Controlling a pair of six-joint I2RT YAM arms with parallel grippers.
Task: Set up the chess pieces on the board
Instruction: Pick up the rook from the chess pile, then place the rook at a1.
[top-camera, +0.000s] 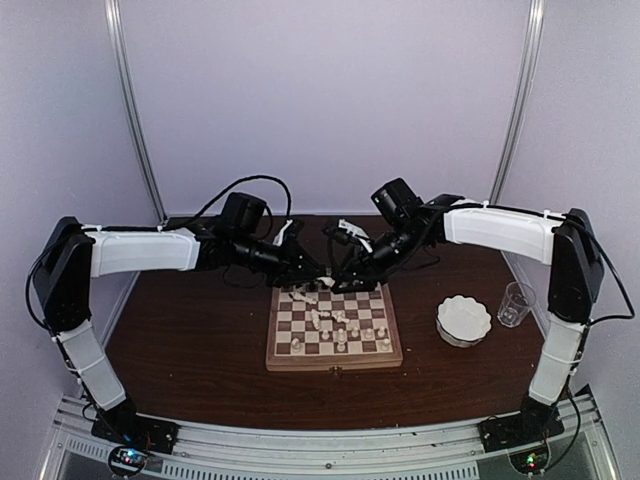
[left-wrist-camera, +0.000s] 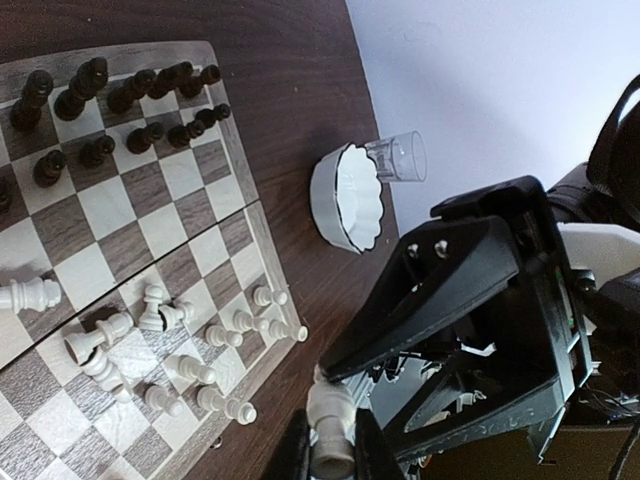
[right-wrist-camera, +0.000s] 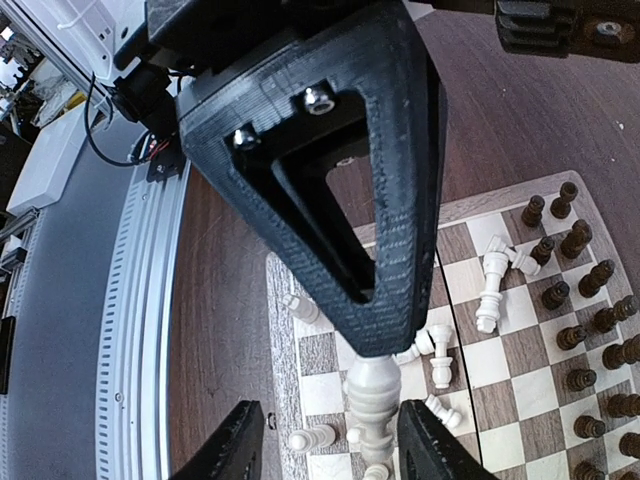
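Observation:
The board (top-camera: 335, 360) lies mid-table. Both grippers meet above its far edge. My left gripper (top-camera: 308, 270) (left-wrist-camera: 331, 448) is shut on a cream-white chess piece (left-wrist-camera: 330, 425) (right-wrist-camera: 376, 392). My right gripper (top-camera: 338, 280) (right-wrist-camera: 328, 432) is open around that same piece, with a gap on each side. In the left wrist view the tip of one right finger (left-wrist-camera: 420, 310) rests at the piece's top. Dark pieces (left-wrist-camera: 120, 100) (right-wrist-camera: 590, 300) stand in two rows at one end of the board (left-wrist-camera: 240, 150). White pieces (top-camera: 340, 335) (left-wrist-camera: 180, 340) crowd the other end, some standing, several lying on their sides (right-wrist-camera: 495, 280).
A white scalloped bowl (top-camera: 464, 320) (left-wrist-camera: 350, 195) sits right of the board, with a clear plastic cup (top-camera: 516, 303) (left-wrist-camera: 398, 158) just beyond it. A metal rail (top-camera: 320, 445) (right-wrist-camera: 140, 300) runs along the table's near edge. Walls close in on three sides.

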